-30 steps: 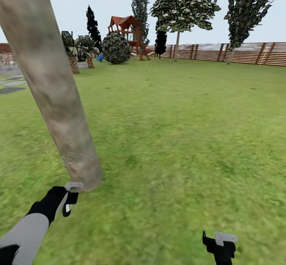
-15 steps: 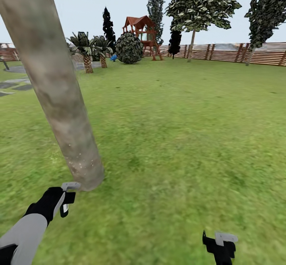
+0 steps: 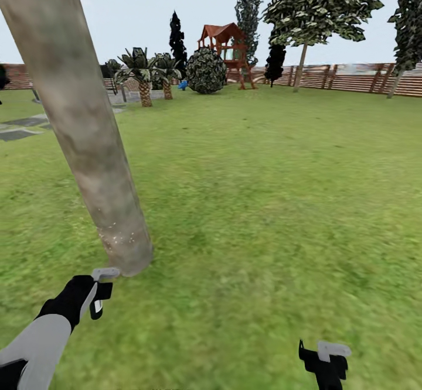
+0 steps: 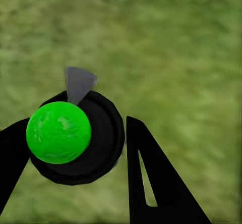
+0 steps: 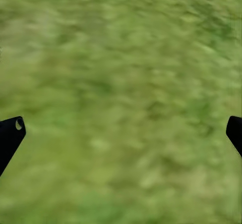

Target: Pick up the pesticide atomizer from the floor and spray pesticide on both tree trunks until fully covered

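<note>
Already the pesticide atomizer (image 4: 75, 138) is off the grass, grasped in the left gripper (image 3: 98, 290) beside the near tree trunk (image 3: 88, 138); the right gripper (image 5: 121, 133) hangs released. Spraying looks underway, with the second tree left.

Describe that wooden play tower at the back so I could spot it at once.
Follow the brown slatted fence along the lawn's far edge. The play tower stands before it, beside a round leafy bush. Its reddish peaked roof and legs set it apart from the trees.
</note>
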### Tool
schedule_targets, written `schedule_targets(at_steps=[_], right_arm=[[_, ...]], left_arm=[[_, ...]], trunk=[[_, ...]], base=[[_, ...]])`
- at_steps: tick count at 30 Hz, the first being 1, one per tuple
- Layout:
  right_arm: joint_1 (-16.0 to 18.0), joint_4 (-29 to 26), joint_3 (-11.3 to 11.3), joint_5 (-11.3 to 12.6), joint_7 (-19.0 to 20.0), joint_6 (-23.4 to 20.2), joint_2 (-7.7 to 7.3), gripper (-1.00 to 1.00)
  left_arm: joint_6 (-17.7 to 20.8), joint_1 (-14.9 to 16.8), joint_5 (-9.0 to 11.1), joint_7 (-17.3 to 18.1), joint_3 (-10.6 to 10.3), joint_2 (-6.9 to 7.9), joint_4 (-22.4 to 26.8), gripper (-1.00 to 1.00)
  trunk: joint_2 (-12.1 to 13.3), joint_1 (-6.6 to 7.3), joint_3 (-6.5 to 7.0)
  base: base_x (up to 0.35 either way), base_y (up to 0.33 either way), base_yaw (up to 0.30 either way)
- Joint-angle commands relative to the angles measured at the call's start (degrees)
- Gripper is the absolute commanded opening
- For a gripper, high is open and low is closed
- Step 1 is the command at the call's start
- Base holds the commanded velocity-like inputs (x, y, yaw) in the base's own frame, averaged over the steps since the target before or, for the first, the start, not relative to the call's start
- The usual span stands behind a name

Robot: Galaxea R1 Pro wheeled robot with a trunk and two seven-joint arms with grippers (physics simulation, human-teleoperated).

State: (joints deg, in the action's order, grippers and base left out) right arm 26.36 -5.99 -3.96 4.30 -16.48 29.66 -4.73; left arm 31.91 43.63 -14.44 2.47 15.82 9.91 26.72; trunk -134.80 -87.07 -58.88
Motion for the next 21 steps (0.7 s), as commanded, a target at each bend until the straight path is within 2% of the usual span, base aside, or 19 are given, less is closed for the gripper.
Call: schedule_targets(at_steps=[1,5,17,21], right_arm=[[0.0,0.0,-0.4,0.4,-0.1,0.1,-0.02,1.0],[0.0,0.0,-0.4,0.5,-0.1,0.1,-0.02,1.0],[0.0,0.0,-0.4,0.4,-0.1,0.1,-0.02,1.0],[0.0,0.0,-0.4,0.4,-0.1,0.1,-0.02,1.0]], left_arm=[[0.3,0.0,-0.5,0.3,0.3,-0.07,0.1,-1.0],[0.3,0.0,-0.5,0.3,0.3,-0.08,0.0,-1.0],[-0.1,0.0,-0.4,0.3,0.3,-0.16,0.0,-1.0],[-1.2,0.0,-0.4,0.2,0.3,-0.16,0.0,-1.0]], trunk=[[0.0,0.01,-0.05],[0.0,0.01,-0.05],[0.0,0.01,-0.05],[0.0,0.01,-0.05]], base=[[0.073,-0.276,0.277],[0.132,-0.269,0.19],[0.172,-0.244,0.011],[0.107,-0.259,0.207]])
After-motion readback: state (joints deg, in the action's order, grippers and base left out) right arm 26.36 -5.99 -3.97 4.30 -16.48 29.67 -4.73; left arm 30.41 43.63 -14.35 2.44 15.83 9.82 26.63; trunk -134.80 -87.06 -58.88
